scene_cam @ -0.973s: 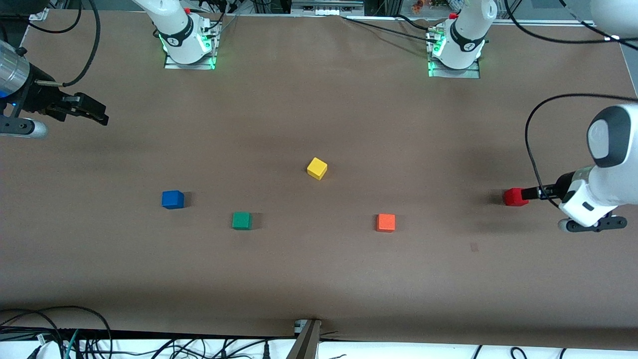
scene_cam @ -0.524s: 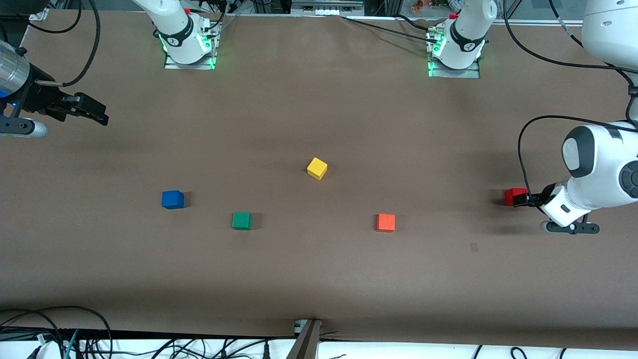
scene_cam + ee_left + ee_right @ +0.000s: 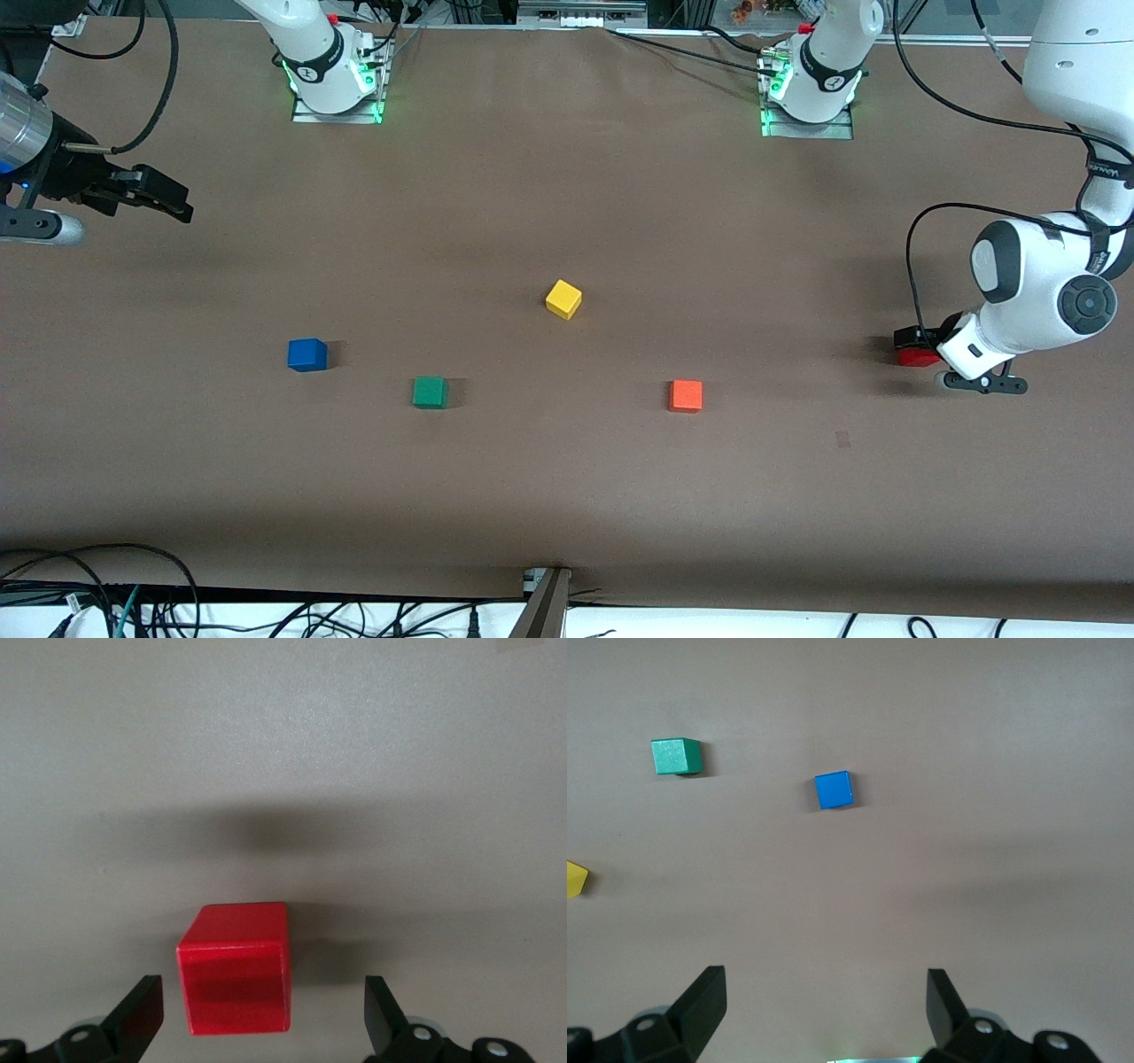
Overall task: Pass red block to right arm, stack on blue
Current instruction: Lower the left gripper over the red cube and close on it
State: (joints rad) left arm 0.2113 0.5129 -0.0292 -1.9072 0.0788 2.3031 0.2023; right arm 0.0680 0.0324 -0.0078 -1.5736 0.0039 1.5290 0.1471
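The red block [image 3: 235, 967] sits on the brown desk [image 3: 567, 496] at the left arm's end, well apart from the orange cube [image 3: 686, 395]. The left tool [image 3: 261, 1014] hangs low over it with fingers spread wide, one on each side, not touching; I judge this prepares a pinch. The blue cube [image 3: 306, 354] lies toward the right arm's end, beside the green cube [image 3: 430, 392]. The right tool [image 3: 824, 1005] waits above bare desk, also spread and holding nothing, ready to receive.

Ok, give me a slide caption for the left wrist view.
Left gripper open around the red block on the table, fingers apart on either side, not yet closed.
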